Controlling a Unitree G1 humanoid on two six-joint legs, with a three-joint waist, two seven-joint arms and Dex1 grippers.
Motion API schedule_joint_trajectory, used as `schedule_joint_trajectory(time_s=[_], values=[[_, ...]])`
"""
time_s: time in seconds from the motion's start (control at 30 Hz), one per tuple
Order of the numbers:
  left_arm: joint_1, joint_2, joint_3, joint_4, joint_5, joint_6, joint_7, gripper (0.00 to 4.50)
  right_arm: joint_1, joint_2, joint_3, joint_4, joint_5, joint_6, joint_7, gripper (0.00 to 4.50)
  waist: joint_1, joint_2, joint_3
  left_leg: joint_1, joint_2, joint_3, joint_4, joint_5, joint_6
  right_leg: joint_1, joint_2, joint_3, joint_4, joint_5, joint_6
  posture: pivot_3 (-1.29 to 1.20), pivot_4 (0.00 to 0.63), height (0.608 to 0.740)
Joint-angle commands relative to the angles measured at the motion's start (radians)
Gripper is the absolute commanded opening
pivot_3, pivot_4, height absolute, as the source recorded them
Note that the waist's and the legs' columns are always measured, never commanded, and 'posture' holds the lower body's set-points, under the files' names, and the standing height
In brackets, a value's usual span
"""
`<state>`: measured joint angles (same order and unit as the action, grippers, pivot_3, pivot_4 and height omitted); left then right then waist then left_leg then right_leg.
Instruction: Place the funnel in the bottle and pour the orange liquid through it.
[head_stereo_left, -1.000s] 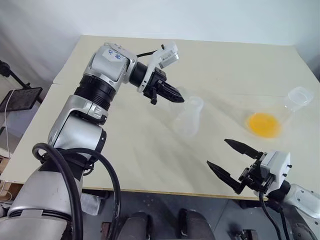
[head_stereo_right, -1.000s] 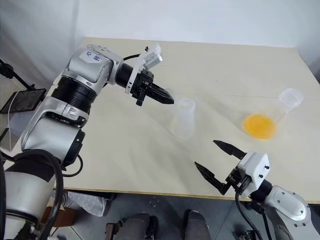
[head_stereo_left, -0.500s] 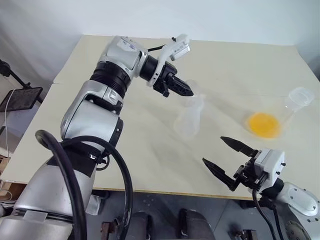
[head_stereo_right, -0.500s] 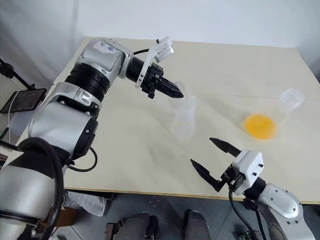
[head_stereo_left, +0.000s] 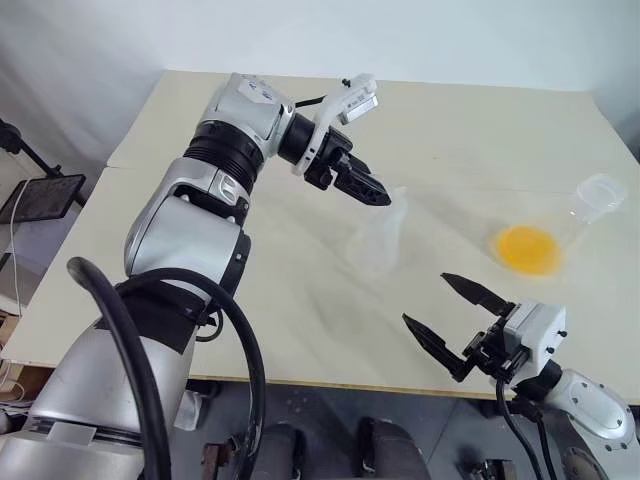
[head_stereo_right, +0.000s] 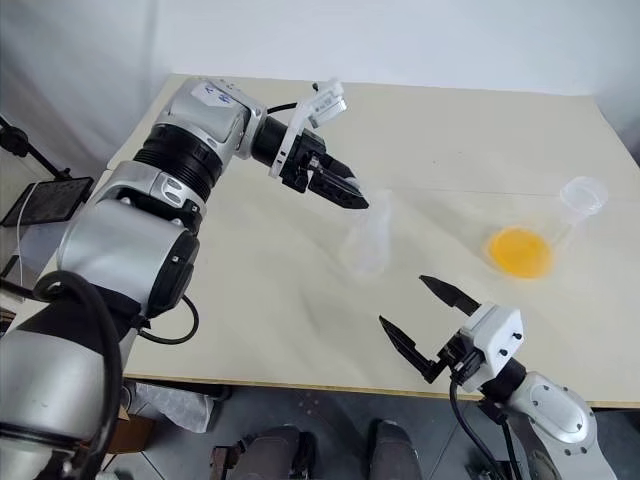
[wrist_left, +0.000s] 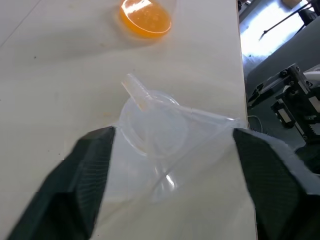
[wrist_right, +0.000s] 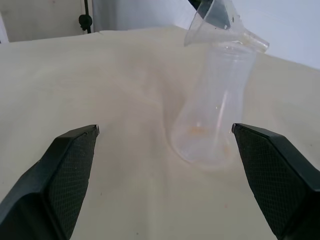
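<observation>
The funnel (wrist_right: 220, 22) is a clear, barely visible cone lying tilted across the neck of the bottle (wrist_right: 215, 105), stem poking sideways. The left claw (wrist_left: 170, 165) hangs just above it, spread wide, gripping nothing. The right claw (head_stereo_left: 458, 318) gapes empty, well short of the bottle.

Silver arm segments, black joints, black cables, textured black jaws

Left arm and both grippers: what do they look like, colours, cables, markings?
The left arm has silver shells with black ribbed joints, a blue marking near the wrist and thick black cables. The left gripper and right gripper have black pointed textured fingers on white housings.
</observation>
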<state>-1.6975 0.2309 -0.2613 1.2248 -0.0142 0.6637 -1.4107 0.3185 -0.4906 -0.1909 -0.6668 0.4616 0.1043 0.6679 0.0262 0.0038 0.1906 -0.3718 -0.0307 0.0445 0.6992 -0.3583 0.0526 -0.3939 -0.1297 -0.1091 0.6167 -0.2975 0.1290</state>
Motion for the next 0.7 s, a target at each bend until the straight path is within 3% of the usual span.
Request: schedule_joint_trajectory(time_s=[0.03, 0.27, 0.3, 0.37, 0.7], values=[[-0.026, -0.002, 0.019, -0.02, 0.013, -0.014, -0.002, 4.44, -0.011, 0.008, 0.004, -0.036, 0.005, -0.025, -0.008, 4.5, 0.0, 0.0, 0.0, 0.0, 0.0, 0.0, 0.0, 0.0, 0.0, 0.0, 0.0, 0.0, 0.0, 0.0, 0.0, 0.0, 0.15, 0.74], [0.002, -0.002, 0.033, -0.03, 0.027, -0.059, 0.022, 4.44, -0.016, 0.0, -0.003, -0.035, 0.011, -0.025, -0.005, 4.5, 0.0, 0.0, 0.0, 0.0, 0.0, 0.0, 0.0, 0.0, 0.0, 0.0, 0.0, 0.0, 0.001, 0.0, 0.0, 0.0, 0.15, 0.74], [0.004, -0.002, 0.039, -0.028, 0.025, -0.06, 0.032, 4.26, -0.016, 0.0, -0.002, -0.035, 0.011, -0.024, -0.006, 4.5, 0.0, 0.0, 0.0, 0.0, 0.0, 0.0, 0.0, 0.0, 0.0, 0.0, 0.0, 0.0, 0.001, 0.0, 0.0, 0.0, 0.15, 0.74], [0.01, -0.001, 0.04, -0.03, 0.031, -0.072, 0.041, 3.85, -0.014, 0.0, -0.004, -0.038, 0.012, -0.024, -0.005, 4.5, 0.0, 0.0, 0.0, 0.0, 0.0, 0.0, 0.0, 0.0, 0.0, 0.0, 0.0, 0.0, 0.001, 0.0, 0.0, 0.0, 0.15, 0.74], [0.024, 0.006, 0.056, -0.034, 0.028, -0.075, 0.025, 0.65, -0.017, -0.003, -0.004, -0.037, 0.015, -0.018, -0.005, 4.5, 0.0, 0.0, 0.0, 0.0, 0.0, 0.0, 0.0, 0.0, 0.0, 0.0, 0.0, 0.0, 0.002, 0.0, 0.0, 0.0, 0.15, 0.74]])
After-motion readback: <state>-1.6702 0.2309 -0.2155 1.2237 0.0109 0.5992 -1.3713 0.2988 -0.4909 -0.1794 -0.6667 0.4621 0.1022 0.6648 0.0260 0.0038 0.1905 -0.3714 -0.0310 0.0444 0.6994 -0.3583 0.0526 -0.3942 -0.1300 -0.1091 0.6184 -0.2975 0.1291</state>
